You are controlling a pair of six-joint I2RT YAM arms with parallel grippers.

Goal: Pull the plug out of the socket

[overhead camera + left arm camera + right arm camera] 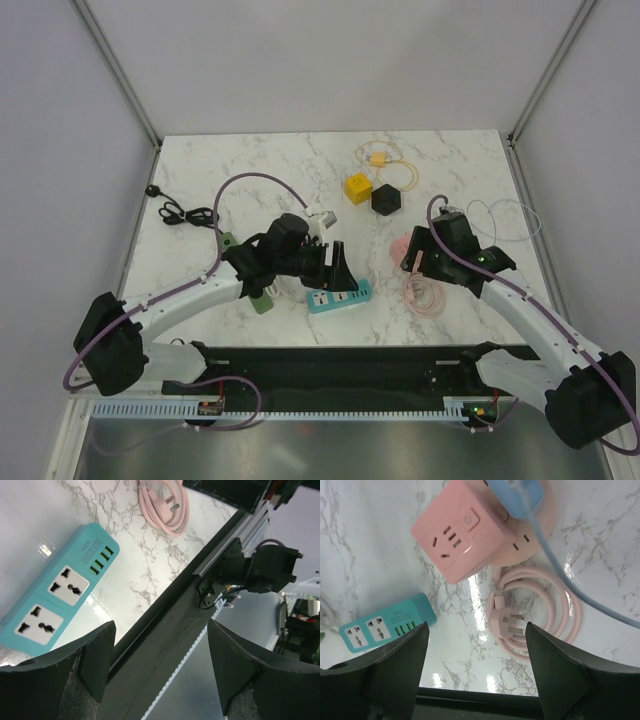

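Observation:
A pink cube socket (pixel 457 535) lies on the marble table with a blue plug (pixel 517 497) pushed into one face; a blue cable runs off to the right. The socket also shows in the top view (pixel 405 248). Its own pink cord and plug (pixel 506 621) lie coiled beside it. My right gripper (pixel 475 650) is open and empty, hovering just near of the pink socket (pixel 418 262). A teal power strip (pixel 338 298) lies near the front edge, and the sockets I can see on it (pixel 55 592) are empty. My left gripper (pixel 160 645) is open and empty just above the strip (pixel 335 265).
A yellow cube (pixel 358 187) and a black cube (pixel 386 200) sit at the back centre, with a yellow-white cable (pixel 380 155) behind them. A black cable (pixel 180 213) lies at the left and a white cable loop (pixel 505 215) at the right. A green piece (pixel 262 300) lies under my left arm.

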